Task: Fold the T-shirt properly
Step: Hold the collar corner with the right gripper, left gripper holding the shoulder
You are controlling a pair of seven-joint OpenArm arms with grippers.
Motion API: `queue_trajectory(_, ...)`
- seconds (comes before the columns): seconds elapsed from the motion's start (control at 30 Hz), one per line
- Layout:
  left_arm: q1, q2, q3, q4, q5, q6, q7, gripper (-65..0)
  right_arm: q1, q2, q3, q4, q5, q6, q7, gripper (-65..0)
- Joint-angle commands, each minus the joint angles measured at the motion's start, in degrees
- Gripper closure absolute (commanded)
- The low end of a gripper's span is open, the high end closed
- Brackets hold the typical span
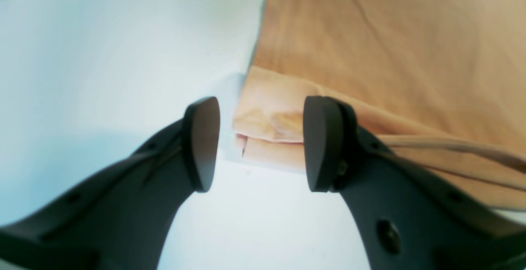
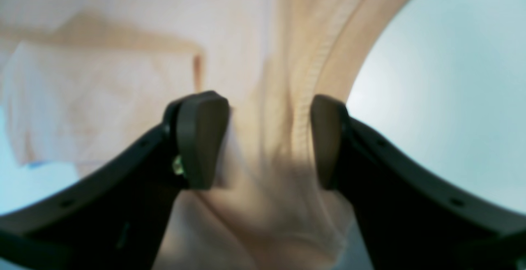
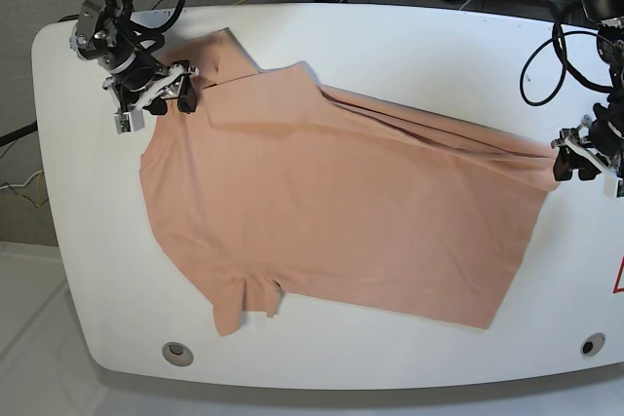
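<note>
Base view: T-shirt on white table; both jaws part open, gripping nothing.

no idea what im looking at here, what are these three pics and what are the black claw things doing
This is a robot with two arms working at a white table. The wide picture looks down on the whole table. The other two come from small cameras mounted on each wrist, so the black claws fill the foreground.

Spread on the table is a salmon-pink T-shirt. The left hand sits at a layered corner of the shirt, its claws apart, with the fabric edge between them. The right hand is at the ribbed neck edge, its claws also apart with cloth between them. Neither has pinched the fabric shut yet; nothing is lifted.
</note>
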Motion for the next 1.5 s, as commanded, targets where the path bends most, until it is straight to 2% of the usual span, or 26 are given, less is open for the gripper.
queue_trajectory(0.0, -0.4, -0.9, -0.2, 0.4, -0.6, -0.5, -0.9, -31.2, 0.4, 0.4, -0.2, 1.3, 0.9, 0.5, 0.8, -34.9)
queue_trajectory(0.57, -1.8, -1.6, 0.8, -0.6, 0.8, -1.4, -1.0, -31.5, 1.1, -0.7, -1.5, 1.5, 0.6, 0.9, 1.3, -34.9)
queue_trajectory(0.97, -2.4, -1.3, 2.2, -0.7, 5.7, -0.7, -3.2, -31.0, 1.5, -1.1, -1.3, -0.1, 0.6, 1.3, 1.5, -34.5)
queue_trajectory(1.47, 1.6, -1.4, 1.2, 0.4, 2.4, -0.9, -2.1, -31.6, 1.5, -0.9, -0.7, -0.2, 2.3, 1.3, 1.5, -34.3)
